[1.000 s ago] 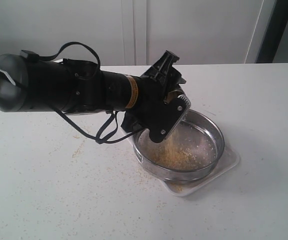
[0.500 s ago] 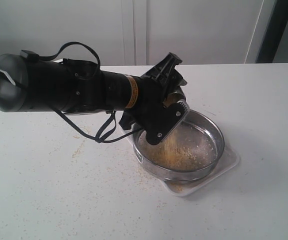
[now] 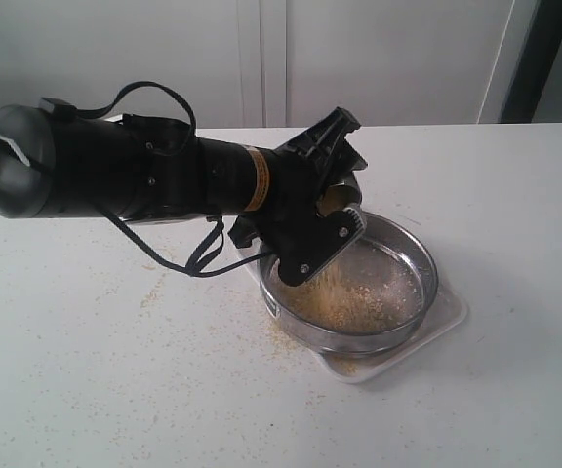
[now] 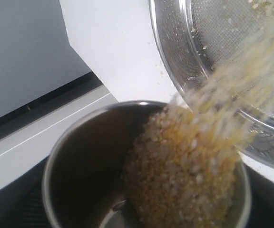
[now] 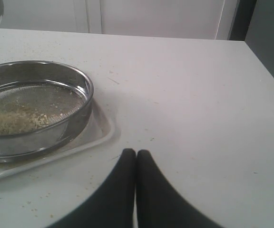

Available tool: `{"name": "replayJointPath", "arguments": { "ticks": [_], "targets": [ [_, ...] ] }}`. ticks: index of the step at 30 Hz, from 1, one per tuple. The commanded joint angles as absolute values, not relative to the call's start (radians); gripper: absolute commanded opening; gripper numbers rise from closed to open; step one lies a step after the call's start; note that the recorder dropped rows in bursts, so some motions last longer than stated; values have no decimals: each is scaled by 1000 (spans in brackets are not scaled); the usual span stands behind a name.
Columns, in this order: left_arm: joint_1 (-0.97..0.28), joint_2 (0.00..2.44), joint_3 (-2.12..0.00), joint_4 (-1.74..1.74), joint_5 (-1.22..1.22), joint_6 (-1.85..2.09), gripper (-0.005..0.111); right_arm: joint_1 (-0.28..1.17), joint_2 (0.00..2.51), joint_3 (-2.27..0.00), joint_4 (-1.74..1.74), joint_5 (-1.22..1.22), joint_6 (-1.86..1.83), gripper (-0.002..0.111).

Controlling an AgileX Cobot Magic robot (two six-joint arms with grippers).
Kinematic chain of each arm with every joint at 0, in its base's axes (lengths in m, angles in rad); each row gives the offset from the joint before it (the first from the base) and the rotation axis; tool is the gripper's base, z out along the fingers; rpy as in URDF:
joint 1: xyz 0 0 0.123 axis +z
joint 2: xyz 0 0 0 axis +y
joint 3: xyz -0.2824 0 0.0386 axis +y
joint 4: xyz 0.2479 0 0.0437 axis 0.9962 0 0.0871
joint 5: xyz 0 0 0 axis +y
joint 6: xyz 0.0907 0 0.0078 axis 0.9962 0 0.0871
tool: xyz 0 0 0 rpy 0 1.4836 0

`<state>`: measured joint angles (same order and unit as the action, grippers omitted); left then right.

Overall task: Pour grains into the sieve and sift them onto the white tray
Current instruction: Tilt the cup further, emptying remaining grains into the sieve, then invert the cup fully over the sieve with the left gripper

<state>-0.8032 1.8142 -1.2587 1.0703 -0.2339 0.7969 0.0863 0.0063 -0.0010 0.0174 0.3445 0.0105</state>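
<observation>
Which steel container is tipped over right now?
The small cup in the left gripper, pouring grains; the wide sieve sits level on the white tray.

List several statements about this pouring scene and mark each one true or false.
1. The left gripper holds a steel cup tilted over the sieve. True.
2. The sieve stands beside the white tray, off it. False: it rests on the white tray.
3. Grains are streaming from the steel cup into the sieve. True.
4. The right gripper is open. False: its jaws are shut and empty.
</observation>
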Motion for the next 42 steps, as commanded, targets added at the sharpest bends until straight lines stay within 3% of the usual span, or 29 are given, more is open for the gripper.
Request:
{"name": "replayJointPath", "arguments": {
  "ticks": [1,42],
  "targets": [
    [-811,1805,-1268,1079,-238,855,0,80,0,0,15,342,16,0],
    [-811,1898,-1331,1000,-244,1076,0,80,0,0,15,342,16,0]
  ]
}}
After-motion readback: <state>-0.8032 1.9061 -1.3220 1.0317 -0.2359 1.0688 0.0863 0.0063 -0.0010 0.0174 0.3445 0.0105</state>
